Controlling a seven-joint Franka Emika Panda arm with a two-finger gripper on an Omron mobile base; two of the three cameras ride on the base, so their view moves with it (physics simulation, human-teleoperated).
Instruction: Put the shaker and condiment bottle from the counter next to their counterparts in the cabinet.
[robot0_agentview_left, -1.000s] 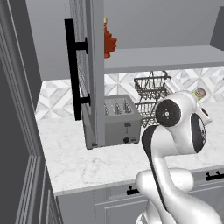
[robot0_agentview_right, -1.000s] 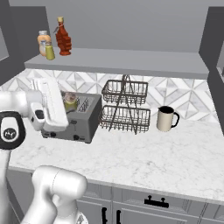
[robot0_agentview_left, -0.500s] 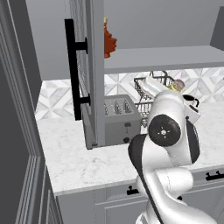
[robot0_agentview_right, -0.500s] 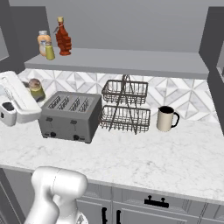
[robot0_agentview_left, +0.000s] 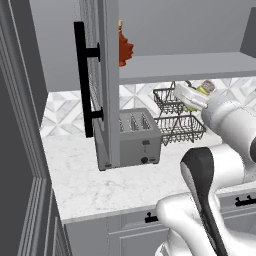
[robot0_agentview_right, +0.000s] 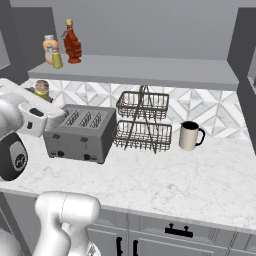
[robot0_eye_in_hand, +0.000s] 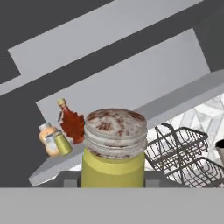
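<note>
The end effector (robot0_agentview_right: 39, 97) pinches the shaker (robot0_agentview_right: 41, 89) upright, cap up, above the table (robot0_agentview_right: 165, 180) in front of the toaster, probably so it can be stood beside its counterparts on the cabinet (robot0_agentview_right: 150, 70) shelf overhead.

You've got loads of free shelf in the cabinet (robot0_agentview_right: 150, 75): everything right of the condiment bottle (robot0_agentview_right: 73, 44) is bare, all the way across. The crowded bit is the left end, where that bottle stands with a small yellow-green shaker (robot0_agentview_right: 57, 59) and an orange jar (robot0_agentview_right: 49, 48) bunched beside it. Coming up from below, the toaster (robot0_agentview_right: 80, 132) sits under that left end and the two-tier wire rack (robot0_agentview_right: 143, 125) just right of it, reaching nearly to the shelf's underside. The open door (robot0_agentview_left: 105, 85) with its black handle (robot0_agentview_left: 82, 80) walls off the left side.
</note>
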